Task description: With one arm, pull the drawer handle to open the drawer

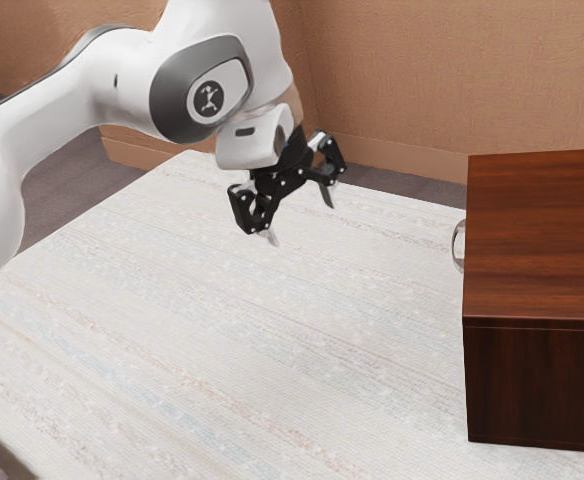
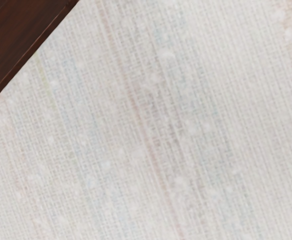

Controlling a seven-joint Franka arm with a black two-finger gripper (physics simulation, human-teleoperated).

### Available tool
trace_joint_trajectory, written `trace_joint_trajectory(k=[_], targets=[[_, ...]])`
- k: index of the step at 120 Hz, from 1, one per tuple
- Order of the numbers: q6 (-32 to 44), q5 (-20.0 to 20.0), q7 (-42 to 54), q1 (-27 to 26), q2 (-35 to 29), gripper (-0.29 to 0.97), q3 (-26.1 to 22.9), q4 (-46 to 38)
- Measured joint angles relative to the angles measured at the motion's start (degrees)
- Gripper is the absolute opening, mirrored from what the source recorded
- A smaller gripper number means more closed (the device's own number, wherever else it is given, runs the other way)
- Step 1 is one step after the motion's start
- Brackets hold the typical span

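**Handle Not Yet Reached, Drawer Unopened**

The gripper (image 1: 299,216) is seen raised above the worktop (image 1: 172,330), its two black fingers spread apart with nothing between them. The drawer handle (image 1: 458,246), a small grey loop, is found on the side of the dark wooden cabinet (image 1: 538,290) that faces the exterior view's left. It lies well apart from the gripper, toward the exterior view's right. No drawer front is seen standing out from the cabinet, so the drawer is judged to be shut. The task is therefore taken to be at its approach: the handle is not yet reached, clasped or pulled. In the wrist view a corner of the cabinet (image 2: 16,35) is shown beside the pale woven worktop (image 2: 161,140). No readable writing is seen. A round emblem (image 1: 210,98) with a small figure-like mark is borne on a joint of the arm (image 1: 62,110).
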Motion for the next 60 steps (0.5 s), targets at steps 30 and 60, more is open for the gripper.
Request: trace_joint_trajectory(k=[30, 60], targets=[[4.8, -0.3, 9.6, 0.6, 3.0, 0.68, -5.3, 0.0], [9.1, -0.4, 16.5, 3.2, 4.6, 0.68, -11.2, 0.1]])
